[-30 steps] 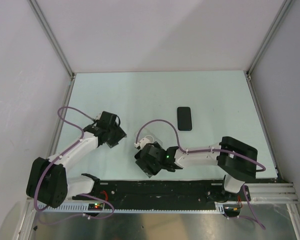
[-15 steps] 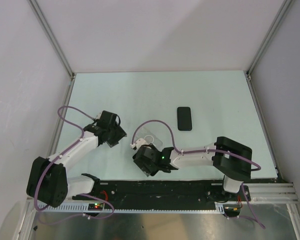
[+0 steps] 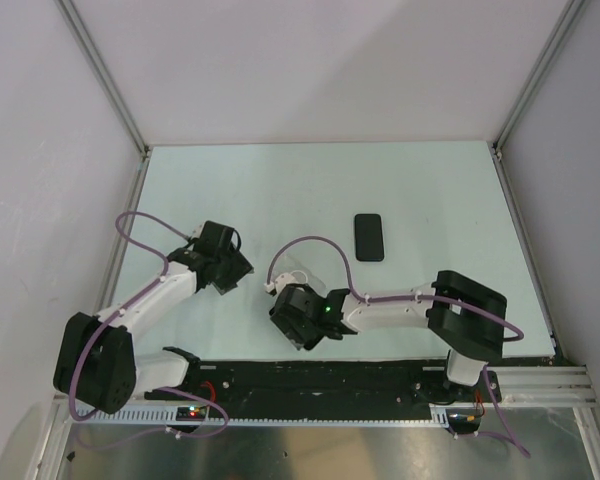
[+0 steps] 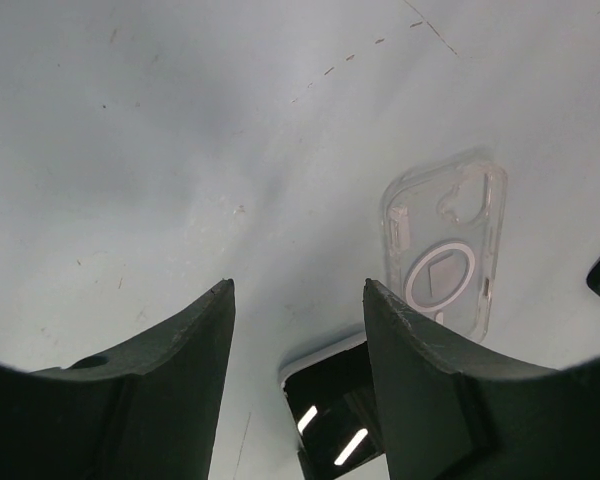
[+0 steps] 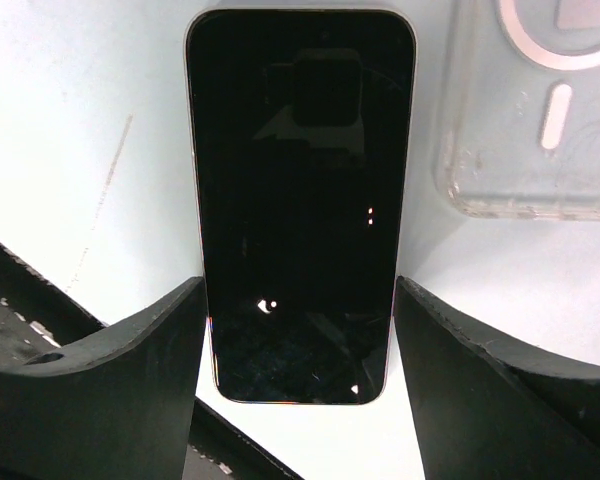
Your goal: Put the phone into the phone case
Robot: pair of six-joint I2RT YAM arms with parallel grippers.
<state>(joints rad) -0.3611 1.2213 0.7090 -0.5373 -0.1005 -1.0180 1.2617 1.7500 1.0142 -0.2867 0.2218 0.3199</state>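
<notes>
Right gripper [image 5: 300, 290] is partly closed and grips the phone, its fingers straddling it. The phone lies flat, screen up, toward the counter's [image 3: 430, 190] near edge, about mid-width. Phone case [image 5: 540, 110] lies flat just beside it. Left gripper [image 4: 298, 300] is spread and empty, nearer the left edge. Second black phone-like slab [image 3: 369, 237] lies further toward the far edge.

Right hand [image 5: 298, 290] nudged left, then eased back slightly; its elbow [image 3: 468, 318] swung inward.
</notes>
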